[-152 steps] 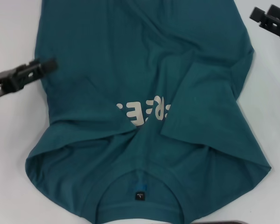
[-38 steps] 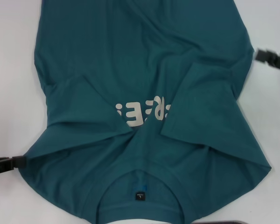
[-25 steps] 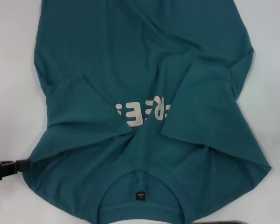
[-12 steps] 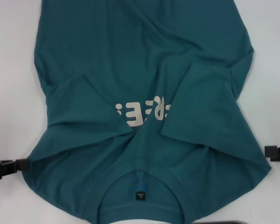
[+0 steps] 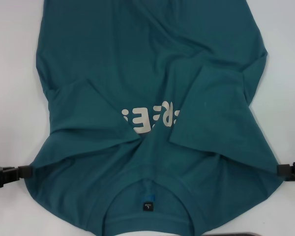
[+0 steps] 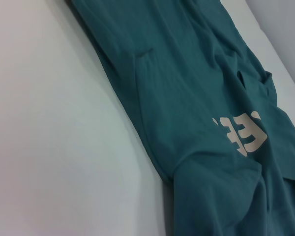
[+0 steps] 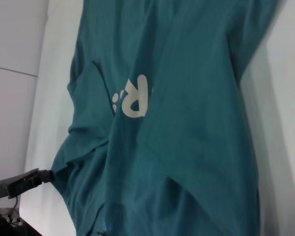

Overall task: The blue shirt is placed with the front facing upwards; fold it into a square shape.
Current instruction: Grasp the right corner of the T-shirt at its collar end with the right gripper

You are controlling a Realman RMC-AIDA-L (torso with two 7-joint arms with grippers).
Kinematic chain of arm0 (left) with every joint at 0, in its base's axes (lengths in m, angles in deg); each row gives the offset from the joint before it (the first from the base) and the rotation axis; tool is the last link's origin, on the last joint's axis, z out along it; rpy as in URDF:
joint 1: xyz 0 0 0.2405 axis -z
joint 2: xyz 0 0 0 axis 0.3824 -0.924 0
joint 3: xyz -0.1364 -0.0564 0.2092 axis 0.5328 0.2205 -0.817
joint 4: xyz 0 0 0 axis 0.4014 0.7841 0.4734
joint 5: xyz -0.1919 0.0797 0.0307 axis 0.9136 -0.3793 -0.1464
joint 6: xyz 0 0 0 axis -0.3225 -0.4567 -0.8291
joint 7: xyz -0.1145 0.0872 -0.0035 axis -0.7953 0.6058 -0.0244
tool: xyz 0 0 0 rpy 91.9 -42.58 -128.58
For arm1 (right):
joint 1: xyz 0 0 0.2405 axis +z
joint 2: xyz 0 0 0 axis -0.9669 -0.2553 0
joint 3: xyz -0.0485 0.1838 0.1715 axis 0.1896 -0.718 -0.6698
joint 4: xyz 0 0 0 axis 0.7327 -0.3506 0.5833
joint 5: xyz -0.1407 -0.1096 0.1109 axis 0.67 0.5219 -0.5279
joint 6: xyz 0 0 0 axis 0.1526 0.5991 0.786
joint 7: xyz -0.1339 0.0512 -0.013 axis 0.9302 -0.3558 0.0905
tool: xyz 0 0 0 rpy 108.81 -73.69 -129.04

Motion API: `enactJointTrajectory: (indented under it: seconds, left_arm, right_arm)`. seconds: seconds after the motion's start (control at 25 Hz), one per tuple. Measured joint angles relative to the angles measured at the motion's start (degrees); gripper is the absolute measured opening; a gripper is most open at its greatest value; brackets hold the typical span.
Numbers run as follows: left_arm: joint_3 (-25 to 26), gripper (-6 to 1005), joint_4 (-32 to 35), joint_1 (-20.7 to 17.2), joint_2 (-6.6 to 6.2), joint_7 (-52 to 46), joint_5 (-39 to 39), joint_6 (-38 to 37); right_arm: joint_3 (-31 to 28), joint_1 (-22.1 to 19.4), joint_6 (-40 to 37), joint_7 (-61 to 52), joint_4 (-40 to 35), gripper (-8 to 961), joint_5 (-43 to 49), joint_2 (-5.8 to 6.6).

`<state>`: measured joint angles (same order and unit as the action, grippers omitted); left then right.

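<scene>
L gripper [image 5: 23, 171] sits at the lower left edge of the head frame, tip touching the blue shirt [image 5: 152, 64] at its shoulder edge; I can't tell if the jaws are clenched on cloth or just beside it. R gripper [image 5: 285, 170] is at the lower right edge, tip meeting the opposite shoulder edge; jaw state also unclear. Head cam shows the shirt spread on the white table [image 5: 12, 73], collar [image 5: 147, 189] at bottom center w/ the dark neck label [image 5: 147, 204], both sleeves folded inward over the pale lettering [image 5: 150, 118]. R wrist cam picks up the L gripper at its lower left, touching the shoulder edge. L wrist cam shows only shirt, lettering, table; no gripper.
</scene>
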<state>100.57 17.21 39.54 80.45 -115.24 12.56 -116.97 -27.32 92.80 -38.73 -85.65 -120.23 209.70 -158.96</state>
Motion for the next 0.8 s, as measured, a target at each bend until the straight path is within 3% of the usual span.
enactJointTrajectory:
  seconds: [0.64,0.8]
  left_arm:
    - [0.08,40,0.07,0.33,-0.33,-0.32,-0.14,0.06]
    - [0.08,42,0.05,0.67,-0.42,-0.34,-0.14,0.07]
  right_arm:
    - [0.78,2.28,2.3,-0.05,0.02,761,2.34,-1.47]
    - [1.4,2.7,2.3,0.27,-0.17,608,2.7,-1.49]
